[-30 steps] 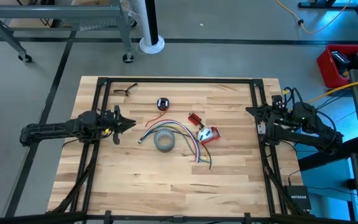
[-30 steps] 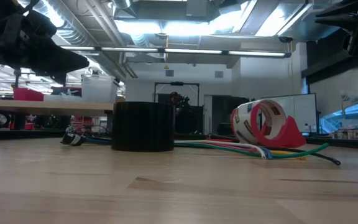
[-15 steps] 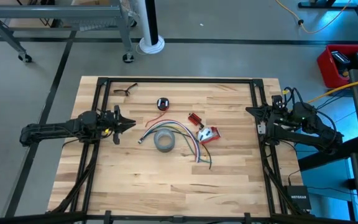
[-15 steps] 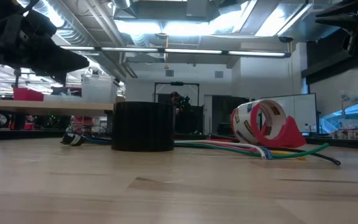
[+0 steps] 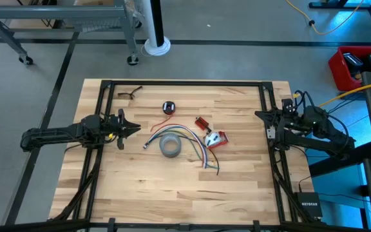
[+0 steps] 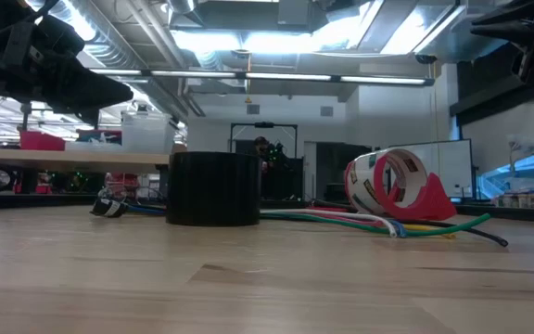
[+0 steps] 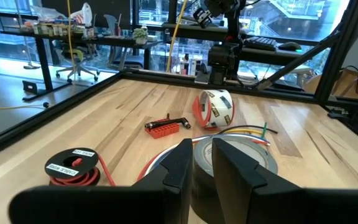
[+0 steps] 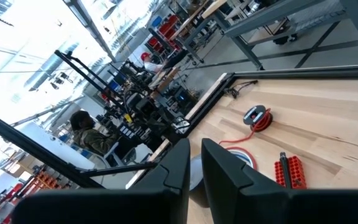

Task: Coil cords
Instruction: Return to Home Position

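A small black round coil (image 5: 168, 107) with red wire on it lies flat on the table, far of centre; it also shows in the left wrist view (image 7: 72, 167). A thin red wire (image 5: 159, 122) trails from it toward a loose bundle of coloured cords (image 5: 195, 142) lying spread beside the grey tape roll (image 5: 170, 146). My left gripper (image 5: 136, 129) hovers at the table's left side, pointing level at the roll, fingers close together (image 7: 202, 149) on nothing. My right gripper (image 5: 257, 115) waits at the right edge, raised and also shut (image 8: 194, 152).
A red tape dispenser (image 5: 216, 138) and a red toothed block (image 5: 202, 122) lie right of the cords. A short dark piece of cable (image 5: 129, 93) sits at the far left. A black frame (image 5: 185, 83) borders the table. Bare wood stretches along the near side (image 5: 172, 193).
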You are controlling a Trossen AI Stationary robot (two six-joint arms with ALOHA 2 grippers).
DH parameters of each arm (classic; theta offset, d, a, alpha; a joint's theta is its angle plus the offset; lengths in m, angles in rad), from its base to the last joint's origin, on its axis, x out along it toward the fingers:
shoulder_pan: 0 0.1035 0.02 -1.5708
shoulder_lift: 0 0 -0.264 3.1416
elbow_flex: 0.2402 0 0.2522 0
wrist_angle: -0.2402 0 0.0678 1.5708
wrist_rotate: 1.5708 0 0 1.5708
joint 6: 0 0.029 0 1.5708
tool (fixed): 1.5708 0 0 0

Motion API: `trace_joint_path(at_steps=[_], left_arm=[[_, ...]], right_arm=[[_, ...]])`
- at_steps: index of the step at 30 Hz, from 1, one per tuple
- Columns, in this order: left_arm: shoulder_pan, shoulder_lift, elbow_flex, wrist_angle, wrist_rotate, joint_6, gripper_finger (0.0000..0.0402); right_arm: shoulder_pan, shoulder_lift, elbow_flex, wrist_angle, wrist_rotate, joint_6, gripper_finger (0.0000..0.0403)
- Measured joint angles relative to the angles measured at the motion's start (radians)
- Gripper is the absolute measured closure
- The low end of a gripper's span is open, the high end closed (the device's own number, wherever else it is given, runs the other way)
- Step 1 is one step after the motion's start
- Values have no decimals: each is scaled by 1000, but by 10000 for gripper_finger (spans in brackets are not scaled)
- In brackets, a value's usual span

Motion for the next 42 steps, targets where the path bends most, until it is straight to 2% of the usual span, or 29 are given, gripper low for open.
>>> trace_joint_path(at_steps=[42], left_arm=[[0, 0, 0, 0, 0, 0, 347]], right_arm=[[-1, -2, -268, -47, -10, 34, 358]])
